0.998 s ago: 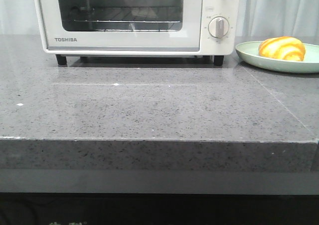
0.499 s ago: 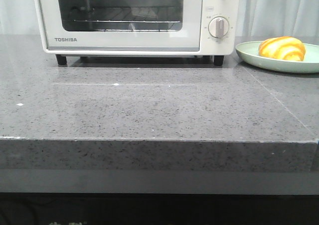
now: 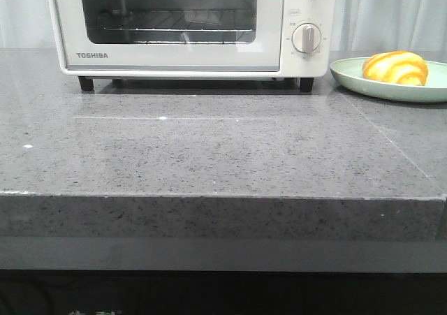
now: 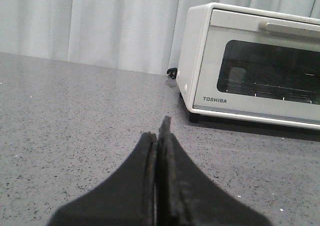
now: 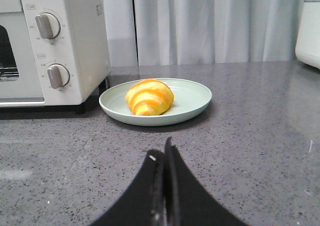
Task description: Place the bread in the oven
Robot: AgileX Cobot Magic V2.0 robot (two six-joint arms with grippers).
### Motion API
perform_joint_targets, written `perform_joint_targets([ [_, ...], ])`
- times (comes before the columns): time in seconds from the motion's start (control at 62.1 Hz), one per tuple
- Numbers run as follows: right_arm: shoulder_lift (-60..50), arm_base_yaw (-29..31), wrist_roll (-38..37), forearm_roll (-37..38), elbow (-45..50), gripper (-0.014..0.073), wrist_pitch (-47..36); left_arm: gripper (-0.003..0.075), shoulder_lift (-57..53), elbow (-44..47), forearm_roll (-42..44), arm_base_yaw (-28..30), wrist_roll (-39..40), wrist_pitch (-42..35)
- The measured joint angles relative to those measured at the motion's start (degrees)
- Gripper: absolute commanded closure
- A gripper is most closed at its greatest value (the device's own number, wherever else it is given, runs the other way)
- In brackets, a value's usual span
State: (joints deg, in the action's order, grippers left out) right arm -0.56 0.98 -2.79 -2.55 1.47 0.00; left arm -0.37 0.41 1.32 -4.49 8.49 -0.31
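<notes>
Front view: the oven [image 3: 188, 25] stands at the back of the counter [image 3: 209, 161] with its door shut, so you must open it before loading. The bread [image 3: 394, 68] lies on the plate [image 3: 349, 74] to the right of the oven, within the right arm's reach. No arm appears here.

Left wrist view: the left gripper [image 4: 159, 136] is clenched on nothing and points past the oven's left side, so it must move right to reach the handle [image 4: 292, 29].

Right wrist view: the right gripper [image 5: 162, 153] is clenched, empty, and aimed at the bread [image 5: 149, 96]; release it before grasping.
</notes>
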Motion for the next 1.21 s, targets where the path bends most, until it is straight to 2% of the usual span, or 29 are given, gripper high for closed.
perform_joint_targets([
  [0.209, 0.0, 0.0, 0.0, 0.0, 0.0, 0.0711, 0.0, 0.0738, 0.0, 0.0, 0.0, 0.0, 0.0, 0.0],
  [0.403, 0.0, 0.0, 0.0, 0.0, -4.4, 0.0711, 6.6, 0.0738, 0.0, -2.7, -0.8, 0.0, 0.0, 1.9],
  [0.676, 1.7, 0.0, 0.0, 2.5, -22.4, 0.0711, 19.4, 0.0738, 0.8, -19.4, -1.0, 0.0, 0.0, 16.7],
  [0.886, 13.1, 0.0, 0.0, 4.3, -35.8, 0.0711, 29.2, 0.0738, 12.1, -33.6, -1.0, 0.0, -0.2, 29.6],
  [0.998, 19.5, 0.0, 0.0, 4.4, -38.9, 0.0711, 33.0, 0.0738, 19.4, -38.7, -1.0, 0.0, -0.5, 35.2],
  [1.208, 27.1, 0.0, 0.0, 4.4, -39.3, 0.0711, 34.8, 0.0738, 27.3, -39.5, -1.0, 0.0, -0.6, 37.0],
])
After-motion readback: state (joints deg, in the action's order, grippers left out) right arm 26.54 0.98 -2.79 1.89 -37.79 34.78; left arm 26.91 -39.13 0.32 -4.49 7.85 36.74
